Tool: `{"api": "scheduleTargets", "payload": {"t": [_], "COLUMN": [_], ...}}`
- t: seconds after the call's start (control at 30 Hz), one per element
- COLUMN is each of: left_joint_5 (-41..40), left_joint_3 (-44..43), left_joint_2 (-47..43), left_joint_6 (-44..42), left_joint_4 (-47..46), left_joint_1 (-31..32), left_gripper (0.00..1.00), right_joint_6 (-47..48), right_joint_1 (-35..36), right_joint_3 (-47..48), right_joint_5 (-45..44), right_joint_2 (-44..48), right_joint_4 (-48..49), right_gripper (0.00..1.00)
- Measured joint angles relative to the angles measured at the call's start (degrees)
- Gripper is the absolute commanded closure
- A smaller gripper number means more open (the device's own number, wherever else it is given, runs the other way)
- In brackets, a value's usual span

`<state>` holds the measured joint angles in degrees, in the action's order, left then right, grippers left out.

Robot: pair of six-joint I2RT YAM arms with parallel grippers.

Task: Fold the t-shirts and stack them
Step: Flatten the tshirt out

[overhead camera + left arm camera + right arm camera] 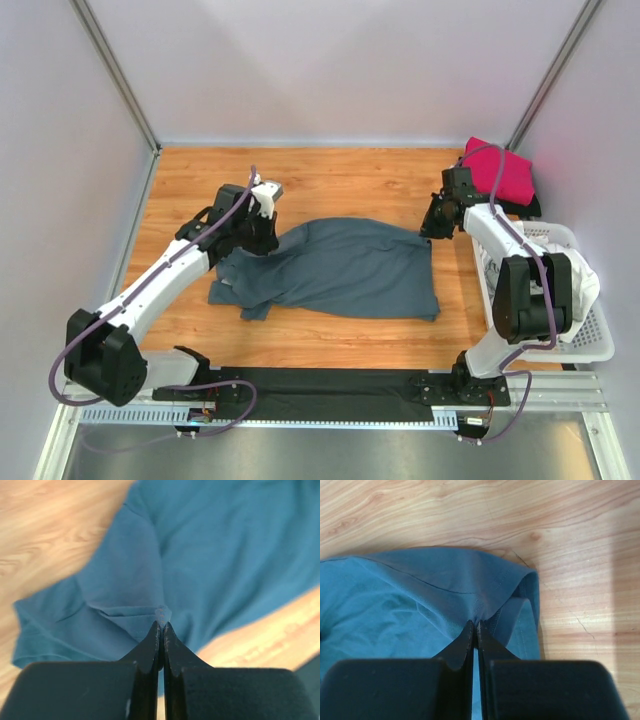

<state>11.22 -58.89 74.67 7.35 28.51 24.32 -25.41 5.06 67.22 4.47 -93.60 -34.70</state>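
Wood-grain tabletop [340, 175] across the centre, boxed in by pale grey panels [330, 60] at 9, 12 and 3 o'clock. White plastic lattice basket [592, 348] at 4 o'clock, at the table's edge. Black mat strip [330, 384] along 6 o'clock, flanked by silver slotted rail [570, 396].

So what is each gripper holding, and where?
Both pinch the blue-grey t-shirt: left gripper a fold at its left end, right gripper the hem's far corner.
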Motion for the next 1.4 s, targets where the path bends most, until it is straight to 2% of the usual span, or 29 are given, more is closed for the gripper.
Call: {"api": "scheduleTargets", "payload": {"t": [0.1, 0.3, 0.4, 0.43, 0.5, 0.53, 0.77, 0.97, 1.23, 1.4], "left_joint_5": [2.7, 5.9, 4.4, 3.2, 1.2, -0.2, -8.9, -15.9, -14.2, -13.6], "left_joint_3": [0.8, 2.2, 3.6, 3.8, 3.6, 3.2, 0.1, -2.4, -0.2, 3.6], "left_joint_2": [-3.0, -3.5, -3.2, -3.2, -3.3, -3.3, -2.4, 4.7, 5.8, 3.3], "left_joint_6": [0.5, 0.4, -0.2, -0.2, 0.0, 0.0, 1.4, 8.1, 21.2, 32.5], "left_joint_4": [2.1, 6.5, 9.5, 10.6, 12.3, 13.2, 14.6, 15.2, 16.2, 17.5], "left_joint_1": [2.6, 9.3, 11.6, 12.2, 12.6, 12.7, 12.7, 12.7, 12.7, 12.8], "left_gripper": [1.00, 0.98, 0.60, 0.42, 0.27, 0.09, 0.09, 0.14, 0.27, 0.28], "right_joint_6": [-0.4, -0.7, -0.8, -0.8, -0.7, -0.8, -0.7, -0.3, 0.2, 0.2], "right_joint_1": [0.0, 0.0, 0.0, 0.0, 0.0, 0.0, 0.1, 0.1, 0.1, 0.1], "right_joint_3": [-0.2, -0.6, -1.4, -2.0, -2.8, -3.1, -3.0, -1.7, -1.5, -0.5], "right_joint_5": [-0.1, -0.1, 0.0, -0.1, -0.1, -0.1, -0.2, -1.1, -1.5, -1.6], "right_joint_2": [0.0, -0.5, -1.1, -1.2, -1.2, -1.2, -1.9, -1.9, -1.9, -2.6], "right_joint_4": [-0.4, -0.2, 0.2, 0.1, 0.1, 0.0, -0.2, -1.2, -2.3, -3.4], "right_gripper": [1.00, 1.00, 0.99, 1.00, 1.00, 1.00, 1.00, 1.00, 0.99, 1.00]}}
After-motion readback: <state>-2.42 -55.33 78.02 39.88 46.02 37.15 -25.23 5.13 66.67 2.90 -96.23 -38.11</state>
